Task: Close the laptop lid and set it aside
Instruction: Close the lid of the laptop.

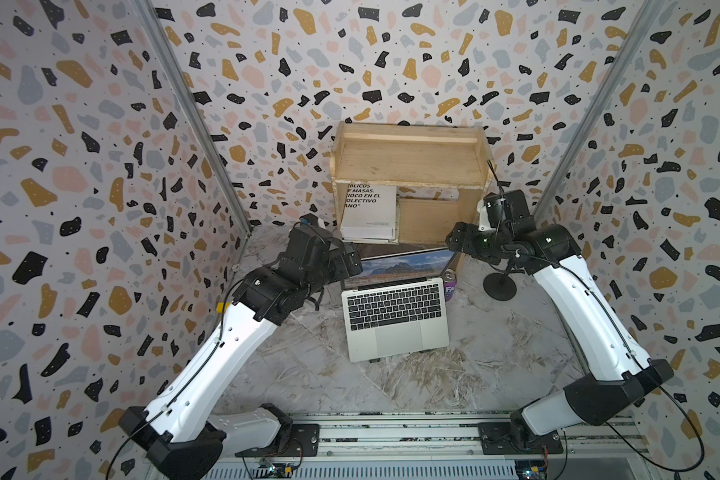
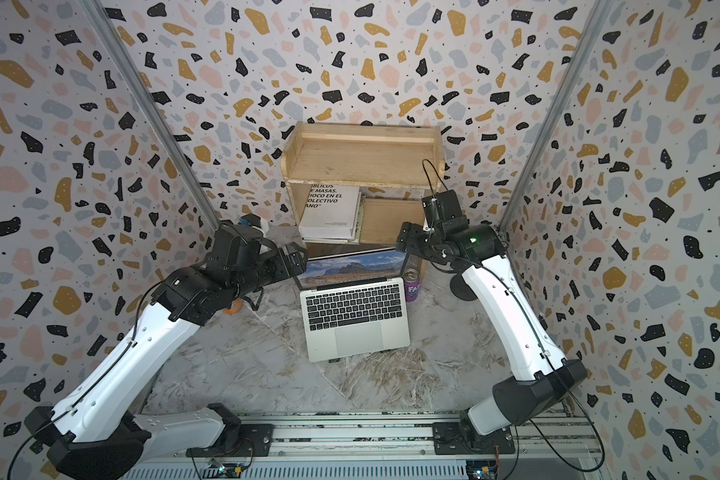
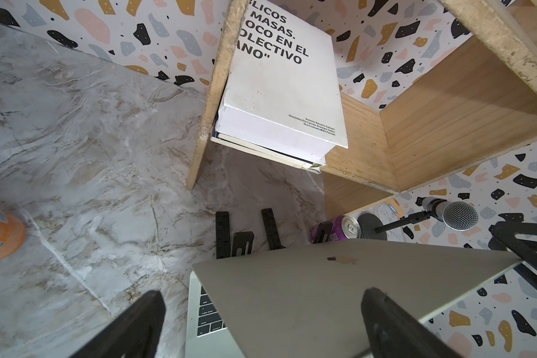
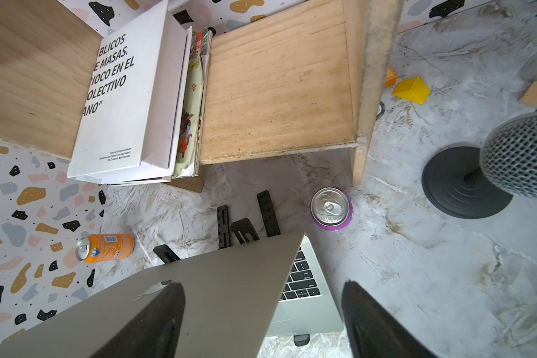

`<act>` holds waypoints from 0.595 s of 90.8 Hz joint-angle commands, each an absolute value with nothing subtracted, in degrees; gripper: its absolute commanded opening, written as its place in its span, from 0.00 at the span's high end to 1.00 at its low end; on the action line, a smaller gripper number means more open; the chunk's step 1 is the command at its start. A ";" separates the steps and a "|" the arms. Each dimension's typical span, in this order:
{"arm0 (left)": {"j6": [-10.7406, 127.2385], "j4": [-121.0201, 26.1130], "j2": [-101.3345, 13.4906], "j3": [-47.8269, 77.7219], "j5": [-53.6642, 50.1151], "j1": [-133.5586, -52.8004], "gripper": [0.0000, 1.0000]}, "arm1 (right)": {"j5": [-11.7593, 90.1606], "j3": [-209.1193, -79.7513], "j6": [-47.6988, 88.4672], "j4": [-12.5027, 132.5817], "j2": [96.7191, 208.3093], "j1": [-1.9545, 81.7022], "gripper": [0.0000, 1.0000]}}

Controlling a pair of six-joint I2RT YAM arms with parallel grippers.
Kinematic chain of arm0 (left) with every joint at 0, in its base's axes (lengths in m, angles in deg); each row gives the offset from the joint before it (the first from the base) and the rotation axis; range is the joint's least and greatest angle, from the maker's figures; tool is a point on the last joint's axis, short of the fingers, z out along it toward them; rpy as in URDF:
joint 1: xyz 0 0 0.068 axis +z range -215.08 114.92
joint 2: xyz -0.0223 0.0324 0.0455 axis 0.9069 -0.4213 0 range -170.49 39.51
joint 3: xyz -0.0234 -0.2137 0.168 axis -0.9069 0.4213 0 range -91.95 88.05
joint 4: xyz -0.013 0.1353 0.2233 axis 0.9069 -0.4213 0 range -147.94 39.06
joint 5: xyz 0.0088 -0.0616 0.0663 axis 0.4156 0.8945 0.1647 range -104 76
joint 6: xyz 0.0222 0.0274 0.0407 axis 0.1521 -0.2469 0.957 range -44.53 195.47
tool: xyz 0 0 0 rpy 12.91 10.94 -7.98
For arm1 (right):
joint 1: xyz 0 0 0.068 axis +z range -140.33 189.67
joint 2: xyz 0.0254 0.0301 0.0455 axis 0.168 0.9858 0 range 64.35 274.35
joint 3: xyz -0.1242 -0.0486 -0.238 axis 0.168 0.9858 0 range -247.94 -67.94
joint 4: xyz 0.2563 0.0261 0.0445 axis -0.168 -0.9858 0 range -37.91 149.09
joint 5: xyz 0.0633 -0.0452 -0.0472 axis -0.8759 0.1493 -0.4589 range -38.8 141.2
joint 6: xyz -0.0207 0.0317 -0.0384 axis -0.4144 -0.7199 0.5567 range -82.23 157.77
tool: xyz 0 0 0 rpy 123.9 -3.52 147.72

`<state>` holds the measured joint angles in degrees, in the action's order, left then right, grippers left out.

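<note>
Arms (image 1: pixel 208 374), both top views: left tool (image 1: pixel 355 262) and right tool (image 1: pixel 454 242) flank the lid (image 1: pixel 400 266), raised at the far end of the laptop (image 1: pixel 395 320), mid-tabletop (image 1: pixel 308 374).
Closing: best pushed evenly toward the keys, slowly, clear of the purple can (image 1: pixel 449 286).
Left wrist: tool spread wide, empty; one finger (image 3: pixel 388 319) over the lid's silver back, contact unclear.
Right wrist: tool spread, holding nothing, straddling the lid's side edge.

Speckled walls (image 1: pixel 80 166) all round, white with black, mustard, pink and grey chips, closing in on the left, right and far sides, with silver metal posts (image 1: pixel 195 116) running up the two far corners. Down below, a grey-white marble-look tabletop (image 1: pixel 308 374) veined in brown, evenly lit. A pale wooden shelf (image 1: pixel 408 158) stands against the far wall, and a metal rail (image 1: pixel 391 432) runs along the near edge.
</note>
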<state>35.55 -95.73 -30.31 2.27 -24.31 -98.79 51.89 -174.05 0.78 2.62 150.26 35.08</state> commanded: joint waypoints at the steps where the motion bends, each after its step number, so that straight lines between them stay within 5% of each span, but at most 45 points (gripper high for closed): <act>1: 35.71 -96.23 -29.43 3.69 -25.12 -100.02 0.00 | 51.91 -173.67 1.38 1.36 148.30 35.30 0.16; 54: 34.50 -95.53 -26.47 7.09 -26.64 -103.65 0.00 | 51.20 -169.09 0.68 2.03 144.32 36.09 0.16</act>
